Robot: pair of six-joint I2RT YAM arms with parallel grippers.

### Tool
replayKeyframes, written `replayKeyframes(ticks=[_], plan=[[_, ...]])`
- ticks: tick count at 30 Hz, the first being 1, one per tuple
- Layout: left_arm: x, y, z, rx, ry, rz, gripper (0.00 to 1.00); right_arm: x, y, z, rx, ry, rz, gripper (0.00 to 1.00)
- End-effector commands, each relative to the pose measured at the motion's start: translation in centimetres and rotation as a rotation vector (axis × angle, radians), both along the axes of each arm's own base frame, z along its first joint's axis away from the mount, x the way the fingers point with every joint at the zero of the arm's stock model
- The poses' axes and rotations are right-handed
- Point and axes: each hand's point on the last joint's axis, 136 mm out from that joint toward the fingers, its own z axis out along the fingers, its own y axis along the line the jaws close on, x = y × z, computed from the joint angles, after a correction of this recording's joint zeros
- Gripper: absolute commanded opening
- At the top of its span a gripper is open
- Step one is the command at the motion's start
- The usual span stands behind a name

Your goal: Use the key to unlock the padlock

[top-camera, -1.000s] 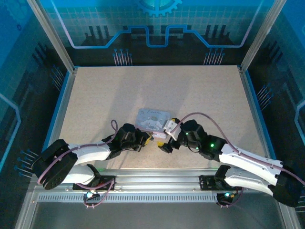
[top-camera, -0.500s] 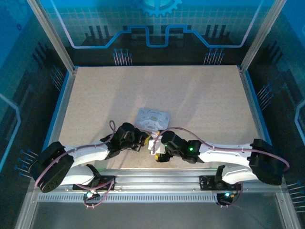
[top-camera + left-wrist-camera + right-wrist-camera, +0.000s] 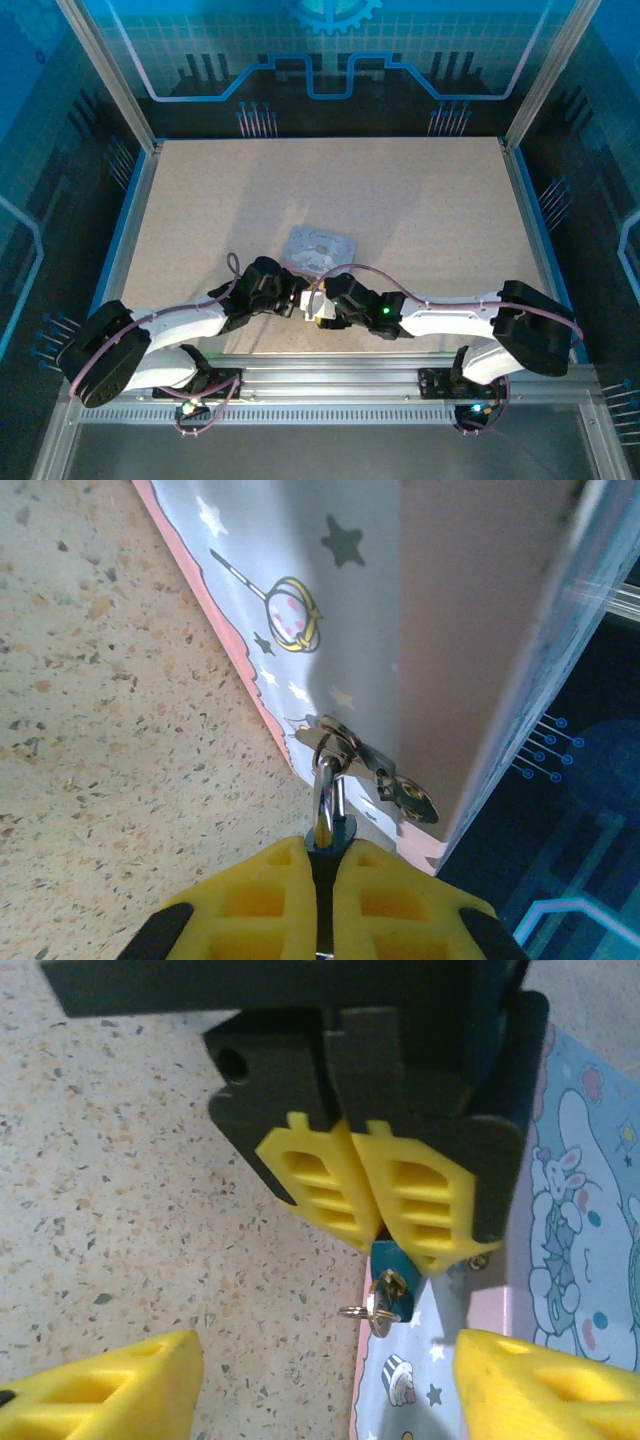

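The padlock (image 3: 331,825) is a small dark teal block, and its silver shackle passes through the metal latch (image 3: 345,752) of the pastel tin box (image 3: 322,243). My left gripper (image 3: 325,858) is shut on the padlock's body. In the right wrist view the padlock (image 3: 392,1263) pokes out below the left gripper's yellow fingers (image 3: 330,1185). The key (image 3: 384,1303) sticks out of its underside with a small ring on it. My right gripper (image 3: 325,1385) is open just in front of the key, its fingertips well apart on either side and not touching it.
The tin box (image 3: 580,1260) lies flat on the speckled table (image 3: 400,190), near the middle. Both arms meet just in front of the tin, left gripper (image 3: 298,300) against right gripper (image 3: 322,306). A metal rail (image 3: 330,375) runs along the near edge.
My right arm has swung left from beside the tin to face the left gripper and the padlock. Its jaws have narrowed a little. The left gripper has stayed put.
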Motion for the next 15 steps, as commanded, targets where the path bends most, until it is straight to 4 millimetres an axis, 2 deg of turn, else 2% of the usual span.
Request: replayKeyframes(ticks=[1, 15], plan=[[0.19, -0.18, 1.16, -0.039, -0.011, 0.005, 0.01, 0.66, 1.10, 1.19, 0.052, -0.029, -0.026, 0.64], [0.15, -0.17, 0.99, -0.040, -0.003, 0.007, 0.00, 1.35, 1.77, 1.40, 0.092, -0.048, -0.053, 0.38]])
